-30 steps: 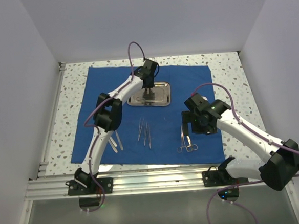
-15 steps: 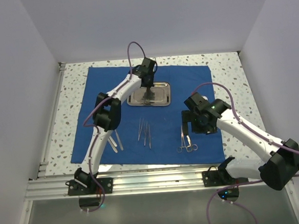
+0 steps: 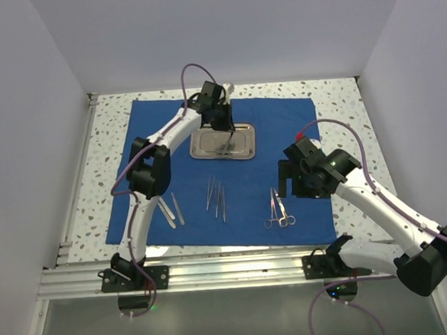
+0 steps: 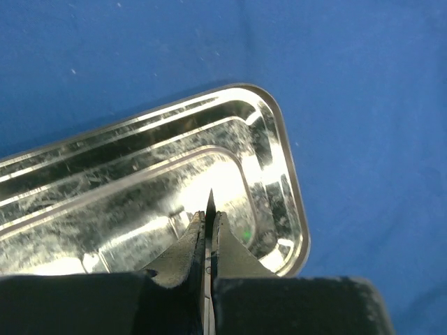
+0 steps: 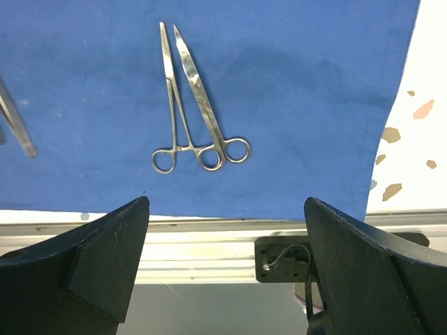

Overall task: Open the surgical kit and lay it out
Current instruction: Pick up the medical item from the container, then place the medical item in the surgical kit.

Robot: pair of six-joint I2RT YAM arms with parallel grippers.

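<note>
The royal-blue cloth (image 3: 282, 125) lies spread flat on the table. The steel tray (image 3: 241, 143) sits on its far middle. My left gripper (image 3: 223, 128) hangs over the tray; in the left wrist view the gripper (image 4: 208, 225) is shut on a thin pointed silver instrument (image 4: 209, 201), tip above the tray floor (image 4: 126, 209). My right gripper (image 3: 289, 181) is open and empty, above and just behind a pair of ring-handled instruments (image 3: 280, 209), which the right wrist view shows side by side (image 5: 199, 112) on the cloth (image 5: 314, 77).
Several thin silver instruments (image 3: 216, 197) lie mid-cloth, and three more (image 3: 170, 211) lie near the left arm. The aluminium rail (image 3: 230, 268) runs along the near edge, with the right arm's base mount (image 5: 286, 259) on it. White walls enclose the speckled table (image 3: 342, 105).
My left gripper has risen from the tray floor and shifted slightly right, with the thin instrument in it. My right gripper has risen a little, still to the right of the ring-handled instruments.
</note>
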